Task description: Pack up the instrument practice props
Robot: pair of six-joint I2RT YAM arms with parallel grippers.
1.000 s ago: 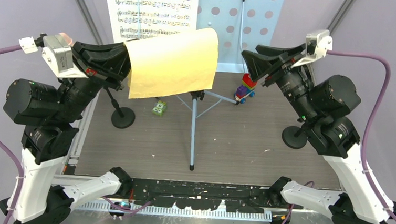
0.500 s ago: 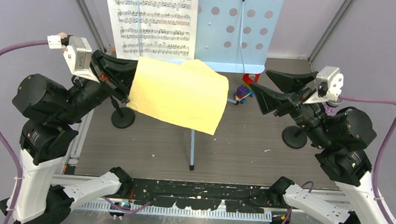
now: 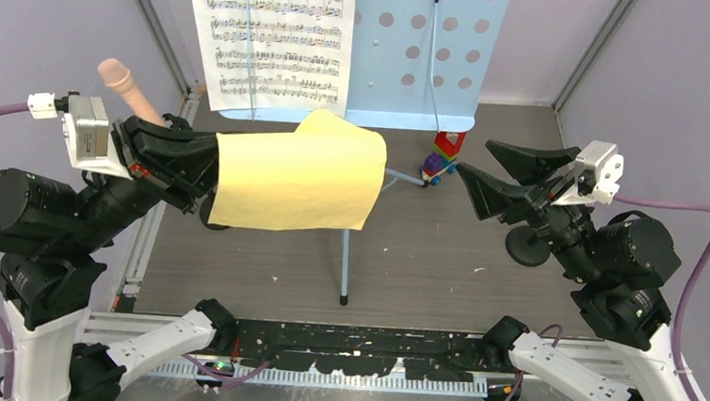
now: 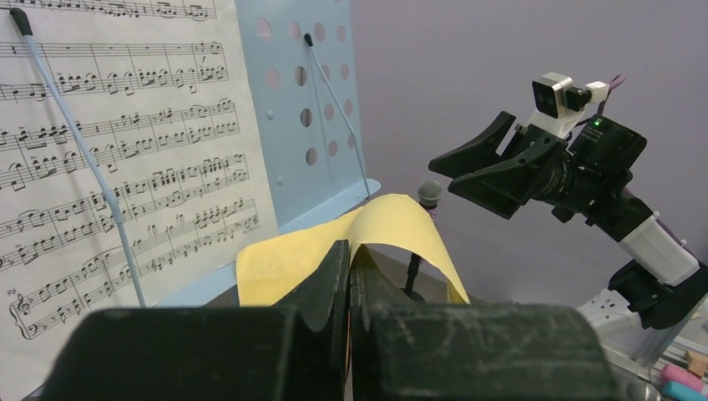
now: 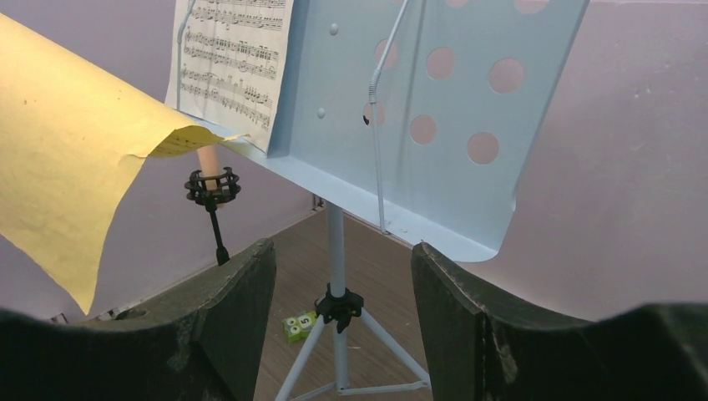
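My left gripper (image 3: pixel 210 167) (image 4: pixel 351 252) is shut on one edge of the yellow score sheet (image 3: pixel 295 173) (image 4: pixel 401 230), which hangs curled in the air in front of the pale-blue music rack (image 3: pixel 428 45) (image 5: pixel 417 109). The white score sheet (image 3: pixel 273 39) (image 4: pixel 125 150) leans on the rack's left half. My right gripper (image 3: pixel 477 159) (image 5: pixel 342 249) is open and empty, facing the rack's pole from the right. The peach microphone (image 3: pixel 123 85) (image 5: pixel 209 163) stands in its black holder at the left. A second microphone (image 4: pixel 430 194) shows behind the yellow sheet.
The rack's tripod legs (image 3: pixel 344 256) spread over the middle of the table. A colourful toy brick car (image 3: pixel 442 158) sits under the rack's right side, and a small green block (image 5: pixel 299 326) lies near the tripod. A black round holder base (image 3: pixel 525 245) stands under my right arm.
My left gripper has carried the yellow sheet down and back toward me. My right gripper has opened wider and drawn back to the right and lower.
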